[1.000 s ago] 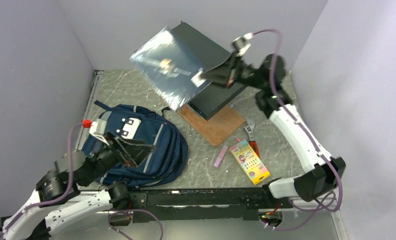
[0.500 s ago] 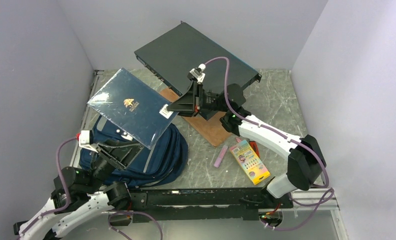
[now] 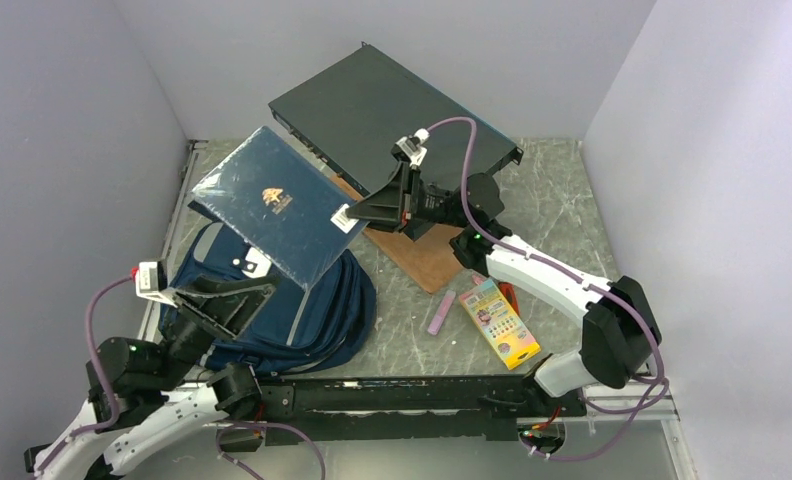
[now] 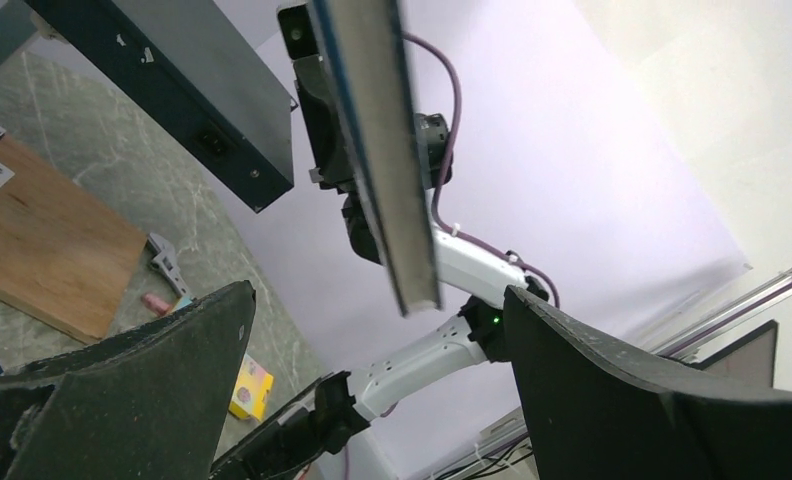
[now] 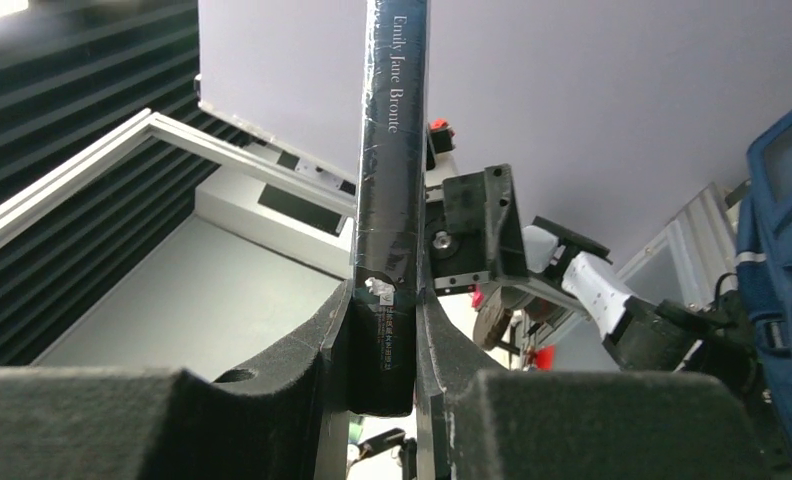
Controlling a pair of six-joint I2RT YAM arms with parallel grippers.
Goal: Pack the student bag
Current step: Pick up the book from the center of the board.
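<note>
Beneath the right hand's book lies the student bag.

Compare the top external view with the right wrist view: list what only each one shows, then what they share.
Only top external: the blue cover and gold emblem of the book, the black box, the wooden board, the crayon box, and the left end effector, open by the student bag.
Only right wrist: the spine lettering "Emily Jane Bronte" and both fingers pressed against the spine.
Both: the book gripped by the right end effector, and the student bag.
</note>
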